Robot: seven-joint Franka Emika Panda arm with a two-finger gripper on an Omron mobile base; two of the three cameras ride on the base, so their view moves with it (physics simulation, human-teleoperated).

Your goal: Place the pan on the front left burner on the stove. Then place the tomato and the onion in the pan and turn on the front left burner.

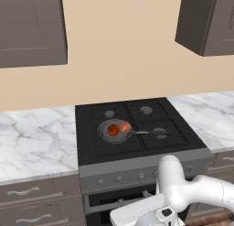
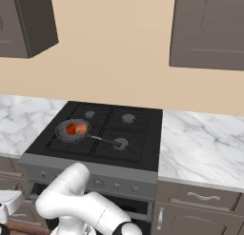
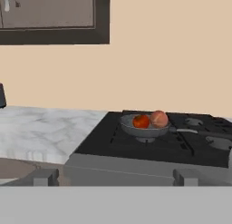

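One pan point(image 1: 113, 131) is seen on the stove point(image 1: 91, 149), seated over the front left burner point(image 1: 108, 138), which is largely hidden under it; the pan is round, shallow and dark grey, and its long thin dark handle point(image 1: 147, 132) is stretched toward the front right burner cap point(image 1: 160, 132). Two small balls are held inside it, touching each other: one glossy red-orange tomato point(image 1: 113, 129) and one paler, matte orange-pink onion point(image 1: 124, 126), the onion being slightly the larger. Four burners are counted on the black cooktop, each a flat grey round cap ringed by black grate prongs, and a row of small knobs point(image 2: 97, 183) is set into the grey steel front panel. White marble-veined counter point(image 1: 34, 140) is laid on both sides of the stove, smooth and flat, and two plain brown wall cabinets point(image 1: 32, 28) are hung above it against the beige wall. In the hand view two small dark finger tips point(image 3: 43, 177) are seen set wide apart at the bottom, with nothing pinched between them; the gripper point(image 3: 113, 180) is held low before the stove's front edge, well apart from the pan.
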